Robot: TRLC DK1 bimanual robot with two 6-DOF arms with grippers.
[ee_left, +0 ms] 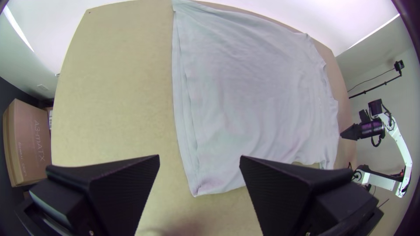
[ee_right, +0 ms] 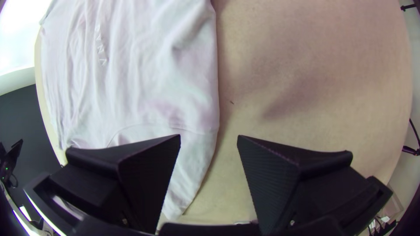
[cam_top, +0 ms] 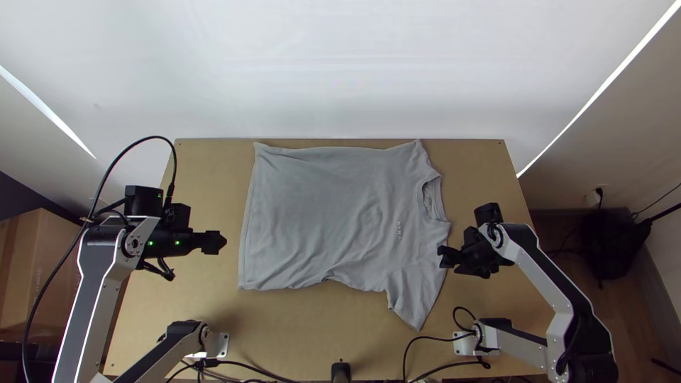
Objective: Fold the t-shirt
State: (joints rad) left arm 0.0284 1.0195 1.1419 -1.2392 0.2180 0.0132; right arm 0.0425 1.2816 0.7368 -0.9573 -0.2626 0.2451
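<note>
- Along the near edge of a light wooden table [cam_top: 284,319], black cables [cam_top: 245,364] loop around the bases of two robot arms.
- Nearest of the laundry, one short sleeve [cam_top: 415,298] of a grey T-shirt [cam_top: 319,206] points toward the table's near side, laid out flat.
- Off the table's left side stands a brown cardboard box [cam_top: 35,262].
- Over the shirt's right edge, between sleeve and collar, the right gripper [cam_top: 447,259] is poised with its jaws spread and nothing between them; whether it touches the fabric cannot be told.
- Across the table, the left gripper [cam_top: 224,241] hangs to the left of the garment, apart from it, jaws spread wide and likewise empty.
- Between the two grippers, the shirt lies spread and lightly rumpled across the middle of the table, its hem [cam_top: 248,234] to the left, its collar [cam_top: 433,198] and small chest lettering [cam_top: 399,230] to the right.
- Beyond, the shirt's far side reaches close to the table's far edge, before a white backdrop [cam_top: 340,71].
</note>
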